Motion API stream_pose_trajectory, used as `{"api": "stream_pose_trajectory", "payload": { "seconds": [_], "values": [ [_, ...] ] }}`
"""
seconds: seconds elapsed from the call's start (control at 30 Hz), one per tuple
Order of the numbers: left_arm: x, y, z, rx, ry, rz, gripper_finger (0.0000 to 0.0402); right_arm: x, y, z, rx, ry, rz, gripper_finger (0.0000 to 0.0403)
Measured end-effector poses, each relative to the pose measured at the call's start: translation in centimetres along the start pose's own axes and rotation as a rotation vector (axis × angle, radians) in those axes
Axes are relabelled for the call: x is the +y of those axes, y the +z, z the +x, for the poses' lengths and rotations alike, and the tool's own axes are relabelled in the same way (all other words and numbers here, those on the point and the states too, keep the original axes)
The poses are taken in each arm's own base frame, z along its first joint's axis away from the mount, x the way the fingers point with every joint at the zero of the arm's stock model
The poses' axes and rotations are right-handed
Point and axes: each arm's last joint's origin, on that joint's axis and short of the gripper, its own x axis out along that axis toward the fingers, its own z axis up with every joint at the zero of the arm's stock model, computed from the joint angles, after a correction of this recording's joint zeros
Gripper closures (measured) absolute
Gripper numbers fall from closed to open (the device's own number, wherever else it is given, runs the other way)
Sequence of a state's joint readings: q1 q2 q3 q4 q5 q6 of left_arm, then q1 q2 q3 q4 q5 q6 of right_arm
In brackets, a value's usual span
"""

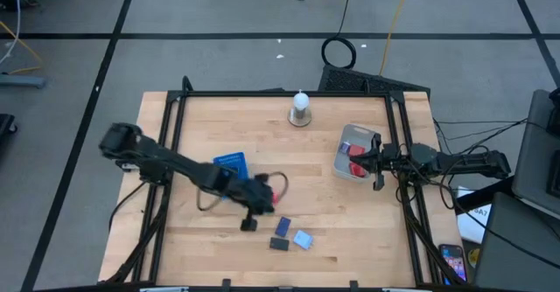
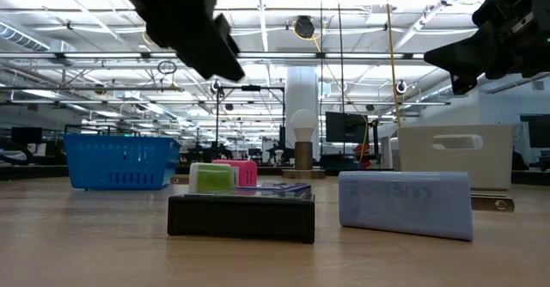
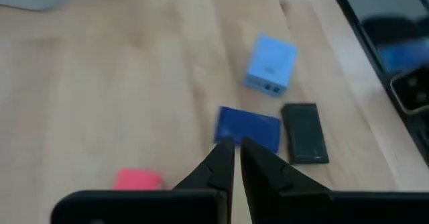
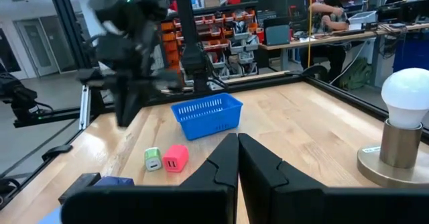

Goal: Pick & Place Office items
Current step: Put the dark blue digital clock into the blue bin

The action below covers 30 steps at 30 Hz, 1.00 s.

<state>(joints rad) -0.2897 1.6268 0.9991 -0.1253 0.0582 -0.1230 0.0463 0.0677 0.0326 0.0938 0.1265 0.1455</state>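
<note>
My left claw (image 3: 236,158) hangs clenched and empty over the worktop (image 1: 350,231) just short of the dark blue piece (image 3: 248,127), with black (image 3: 305,133), light blue (image 3: 271,66) and pink (image 3: 137,180) pieces nearby, while my right claw (image 4: 237,158) waits clenched by the grey bin (image 1: 347,139).

Office items (image 1: 290,236) near front edge; basket (image 1: 231,165) behind them.

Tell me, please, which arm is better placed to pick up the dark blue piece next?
The left. Its gripper hangs directly by the dark blue piece, fingers nearly shut, so they would probably need to open first. The right gripper sits far off, at the white bin.
</note>
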Motion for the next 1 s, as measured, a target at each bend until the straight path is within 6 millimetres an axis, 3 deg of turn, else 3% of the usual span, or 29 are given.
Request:
{"api": "stream_pose_trajectory", "payload": {
  "seconds": [0.23,0.33,0.53,0.7,0.83,1.0],
  "values": [
    [-1.4,0.9,4.1,0.165,0.075,0.114,0.0353,0.0,0.0,0.0,0.004,0.002,0.001,0.0402],
    [-1.7,1.6,5.0,0.181,0.082,0.181,0.0304,0.1,0.0,0.0,0.008,0.026,0.018,0.0402],
    [-2.1,2.6,6.2,0.172,0.072,0.226,0.0167,0.2,-0.1,0.0,0.017,0.053,0.025,0.0403],
    [-2.0,1.7,7.5,0.212,0.063,0.222,0.0078,0.1,-0.2,0.0,0.024,0.051,0.024,0.0403],
    [-2.3,1.1,8.3,0.235,0.033,0.222,0.0039,0.1,-0.3,0.0,0.034,0.050,0.024,0.0403],
    [-2.4,0.9,8.6,0.239,0.019,0.221,0.0024,0.1,-0.4,0.1,0.047,0.048,0.034,0.0403]
  ]
}}
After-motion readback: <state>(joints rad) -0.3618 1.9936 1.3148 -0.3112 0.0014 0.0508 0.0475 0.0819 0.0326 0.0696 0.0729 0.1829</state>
